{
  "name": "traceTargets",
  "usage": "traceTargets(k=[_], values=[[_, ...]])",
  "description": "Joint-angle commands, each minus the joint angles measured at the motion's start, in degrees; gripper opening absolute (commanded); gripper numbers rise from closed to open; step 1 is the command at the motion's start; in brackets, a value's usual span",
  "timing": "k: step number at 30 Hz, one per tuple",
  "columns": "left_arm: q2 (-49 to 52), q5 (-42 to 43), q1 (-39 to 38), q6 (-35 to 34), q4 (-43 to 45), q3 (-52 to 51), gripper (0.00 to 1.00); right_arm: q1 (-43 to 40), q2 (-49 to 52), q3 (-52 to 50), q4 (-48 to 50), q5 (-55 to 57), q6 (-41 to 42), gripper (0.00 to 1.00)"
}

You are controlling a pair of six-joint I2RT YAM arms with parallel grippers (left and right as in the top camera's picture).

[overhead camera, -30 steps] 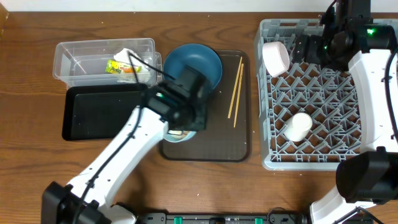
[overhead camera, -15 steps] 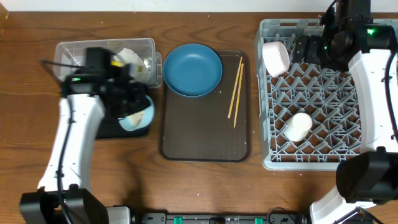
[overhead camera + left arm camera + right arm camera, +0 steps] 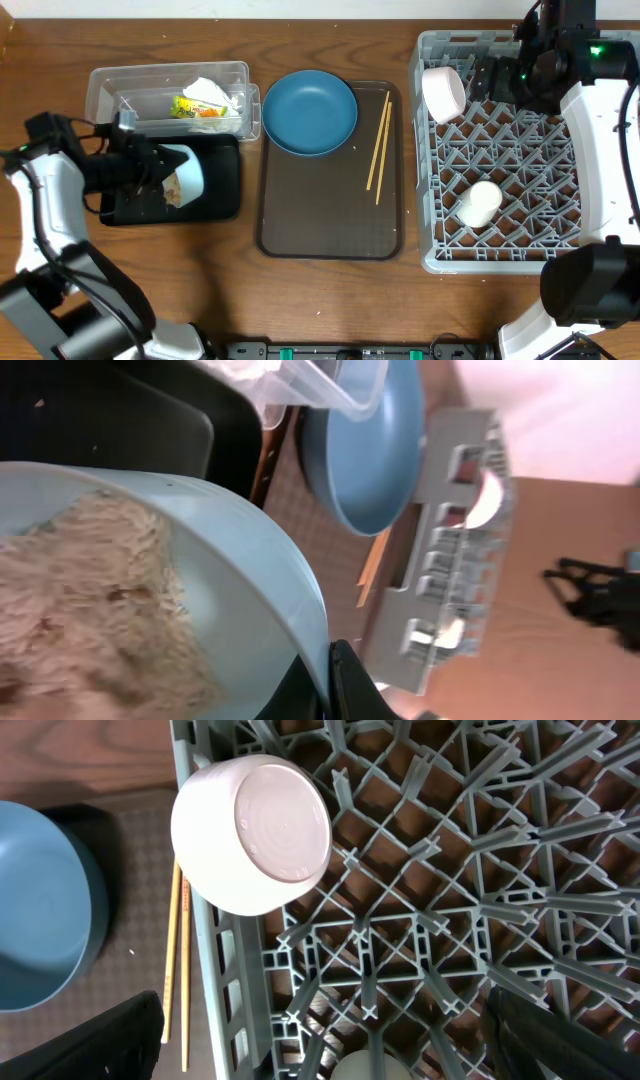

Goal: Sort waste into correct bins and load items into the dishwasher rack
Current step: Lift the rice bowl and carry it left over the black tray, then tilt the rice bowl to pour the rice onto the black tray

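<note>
The left gripper is clamped on the rim of the pale blue round bowl. The bowl is tipped on its side over the shallow black rectangular tray near the table's left edge. Its mouth faces that edge, and beige rice-like grains cling inside. The clear plastic rectangular tub borders the tray's far side, and bare tray floor lies nearward. The right gripper hangs spread wide and empty over the grey plastic lattice rack by the far right corner.

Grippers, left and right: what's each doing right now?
Left gripper: closed on the pale blue bowl, tipped over the black tray.
Right gripper: open, empty, over the dishwasher rack.
</note>
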Motion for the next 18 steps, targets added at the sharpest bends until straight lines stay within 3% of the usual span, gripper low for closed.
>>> traceTargets(k=[1,14,18], values=[[3.1,11.3,2.2,2.9,-0.3,-0.4,0.06,-0.2,-1.0,0.6,-0.1,0.4,-0.9,0.99],[6.9,30.2,4.0,3.1,-0.3,-0.4,0.06,-0.2,-1.0,0.6,-0.3,0.4,-1.1,0.99],[6.9,30.9,5.1,2.0,-0.3,-0.4,0.06,-0.2,-1.0,0.6,-0.3,0.4,-1.5,0.99]])
